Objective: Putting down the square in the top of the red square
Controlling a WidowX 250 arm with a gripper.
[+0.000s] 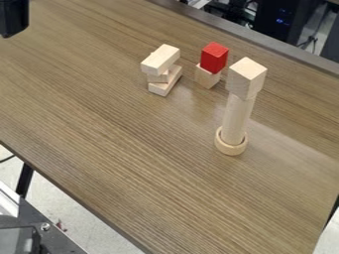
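Camera view: at the upper left of the table is the hand; cannot tell whether clenched. A wooden cylinder stands upright, capped by a wooden cube. The red block rests on a pale block. Sideways contact could topple the cylinder; off-centre placement, the red block.

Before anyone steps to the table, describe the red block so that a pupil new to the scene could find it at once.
On the brown table, find the tall pale column. Beyond it, right of the stack of pale blocks, the red block sits on one pale block. Its neighbours are all pale; it alone is red.
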